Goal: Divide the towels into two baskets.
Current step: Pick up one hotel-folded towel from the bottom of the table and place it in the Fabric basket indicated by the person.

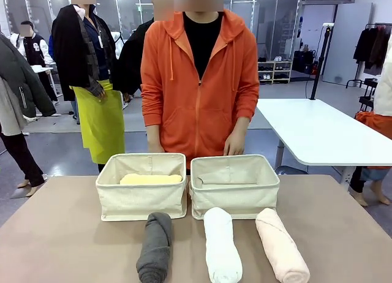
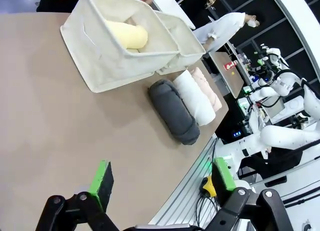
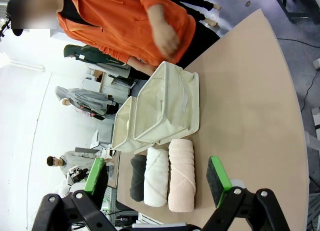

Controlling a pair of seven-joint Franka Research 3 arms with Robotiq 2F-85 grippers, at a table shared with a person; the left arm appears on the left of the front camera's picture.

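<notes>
Straight ahead of the left gripper [image 2: 162, 177], in line with the gap between its fingers and well apart from them: grey towel [image 2: 175, 111], lying rolled on the table [image 2: 50, 116]. Just past it, toward the right-hand finger: white towel [image 2: 195, 98], then pink towel [image 2: 207, 88], the three side by side and close together. Farther ahead, toward the left-hand finger: left basket [image 2: 95, 56] with the yellow towel [image 2: 127, 35] inside. Right basket [image 2: 187, 46] pressed against it, nothing visible inside.

Ahead of the right gripper [image 3: 156, 175], the same row: white nearest the middle of the gap, pink off toward the right-hand finger, grey off toward the left-hand finger, both baskets beyond.

Behind the baskets, farthest from both pairs of jaws: person [image 1: 199, 81] in an orange hoodie, a hand [image 1: 234, 149] hanging near the right basket's far rim.

Both pairs of jaws spread wide, gripping nothing, touching nothing.

By the look of it, one towel of four placed and three left to share out. Probably one more for the left basket, two for the right.
</notes>
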